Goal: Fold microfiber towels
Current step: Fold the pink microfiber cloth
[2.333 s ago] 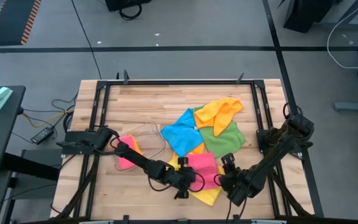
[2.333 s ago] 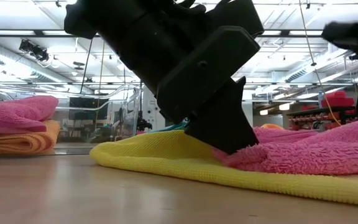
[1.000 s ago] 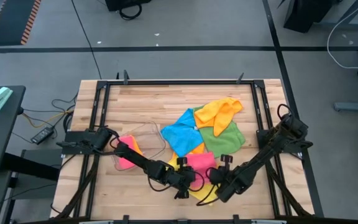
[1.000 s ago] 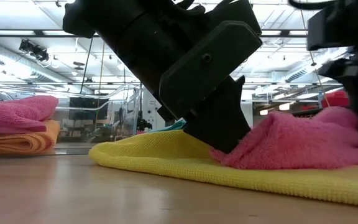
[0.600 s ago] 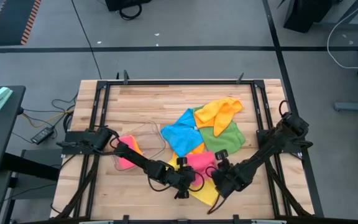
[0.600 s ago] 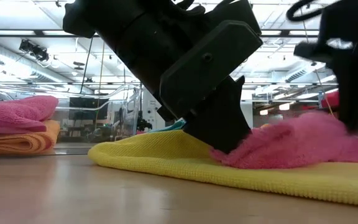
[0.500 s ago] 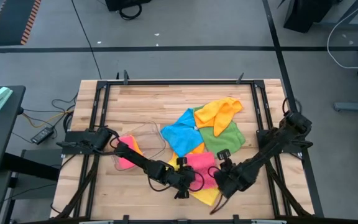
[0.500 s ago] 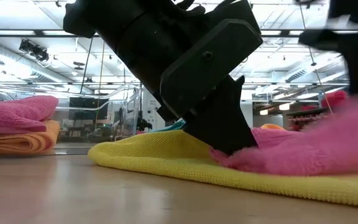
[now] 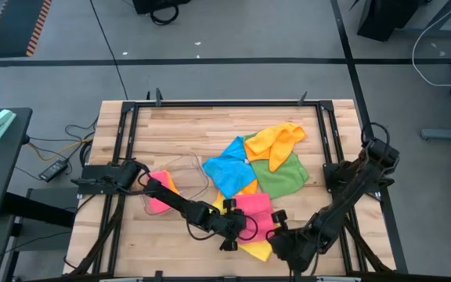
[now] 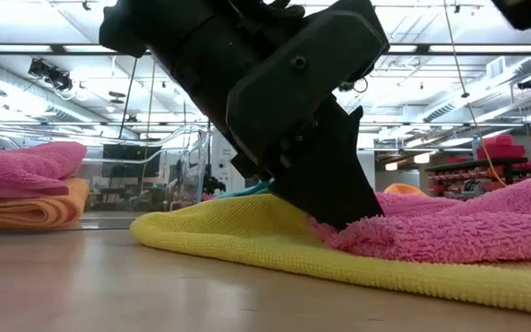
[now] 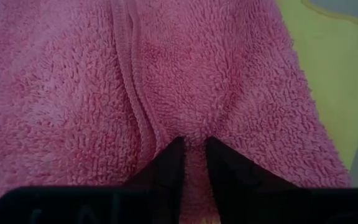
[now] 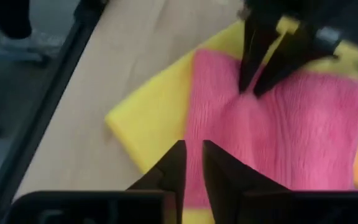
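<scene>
Towels first, from the high view: pink towel (image 9: pixel 255 205) spread over yellow towel (image 9: pixel 258 249) near the middle of the table's (image 9: pixel 210 129) front edge, with blue towel (image 9: pixel 229 168), green towel (image 9: pixel 284 178) and orange towel (image 9: pixel 276 141) heaped toward the centre. Left gripper (image 9: pixel 233 223) down on the pink towel's left border; right gripper (image 9: pixel 276 239) just off its front right corner, over the yellow one. Likely step: folding the pink towel in half. From the low view: left gripper (image 10: pixel 339 217) planted on the pink towel (image 10: pixel 450 231) where it meets the yellow towel (image 10: pixel 247 235), so keep that pinch low to stop the underlying cloth from lifting with it. From the left wrist view: fingers (image 11: pixel 166 165) clenched on a small ridge of pink pile, a stitched hem running just beside them; better to hold at the hem than in loose nap, which can slip out. From the right wrist view: right gripper (image 12: pixel 193 155) hovering above the towel's edge, fingers parted by a narrow gap with nothing between them. Before closing, bring it down on the pink corner alone, clear of the yellow layer. Then lift both sides together, carry the edge across evenly toward the far hem, and lay it flat with corners matched, without dragging the yellow towel along.
</scene>
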### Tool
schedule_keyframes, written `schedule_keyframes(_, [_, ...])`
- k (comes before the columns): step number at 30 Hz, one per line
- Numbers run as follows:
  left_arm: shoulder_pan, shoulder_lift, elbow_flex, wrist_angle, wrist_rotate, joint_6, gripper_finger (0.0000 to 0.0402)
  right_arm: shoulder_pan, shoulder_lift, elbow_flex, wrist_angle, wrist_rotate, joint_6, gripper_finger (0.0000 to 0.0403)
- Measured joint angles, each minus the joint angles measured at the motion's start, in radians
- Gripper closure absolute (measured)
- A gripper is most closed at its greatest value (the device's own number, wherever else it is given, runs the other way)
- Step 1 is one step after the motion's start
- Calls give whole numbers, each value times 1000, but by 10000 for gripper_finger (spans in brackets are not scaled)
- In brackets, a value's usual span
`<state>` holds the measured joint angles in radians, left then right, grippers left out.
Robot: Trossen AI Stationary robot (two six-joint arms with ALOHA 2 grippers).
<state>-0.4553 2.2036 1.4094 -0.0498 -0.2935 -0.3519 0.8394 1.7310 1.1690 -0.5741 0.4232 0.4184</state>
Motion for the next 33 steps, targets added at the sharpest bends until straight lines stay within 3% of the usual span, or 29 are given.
schedule_keyframes(11, [-12,-41,-3,-25,29,7,293,-51,140,-2,53,39,19,216])
schedule_keyframes(18, [-21,-87,-3,-28,48,53,292,-90,56,-14,-18,56,69,216])
schedule_keyframes(23, [6,-162,-2,-152,27,29,291,-191,-19,-127,-25,0,121,217])
schedule_keyframes(33, [102,-207,-10,-298,9,78,251,-296,-266,-442,249,-67,119,218])
